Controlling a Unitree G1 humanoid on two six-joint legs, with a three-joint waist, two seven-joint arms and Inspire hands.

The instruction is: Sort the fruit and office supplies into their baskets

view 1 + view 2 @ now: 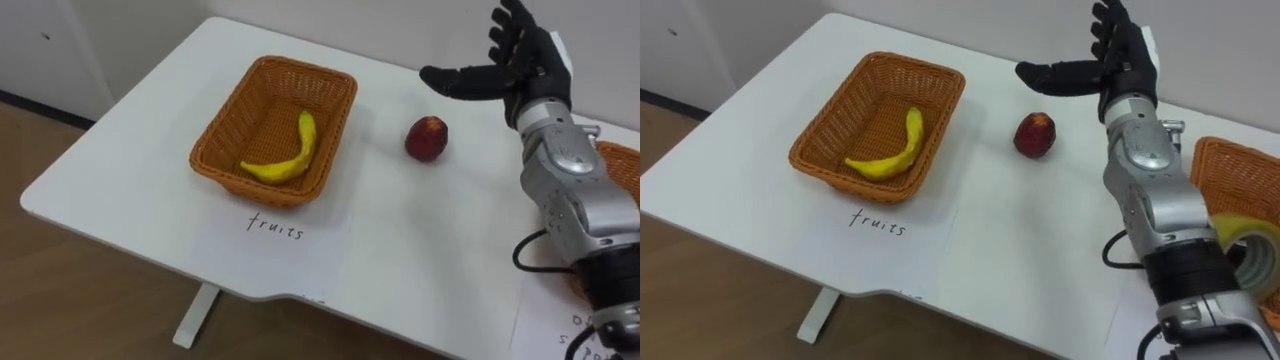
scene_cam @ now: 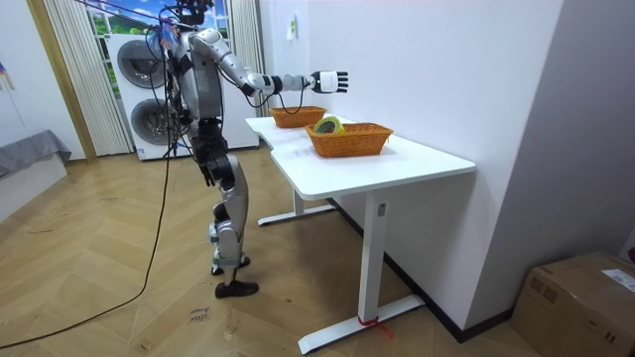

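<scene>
White table (image 1: pixel 420 250) fills frame. Right arm stretched forward, upper right. Right hand (image 1: pixel 528 68) spread wide, empty, hovering just beyond apple (image 1: pixel 426 138). Banana (image 1: pixel 290 155) in basket (image 1: pixel 262 188).

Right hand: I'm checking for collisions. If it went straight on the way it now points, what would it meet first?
Likely the wall behind the table. The open right hand hangs above it, fingers aimed up and forward, clear of the apple. Depth is unclear.
</scene>
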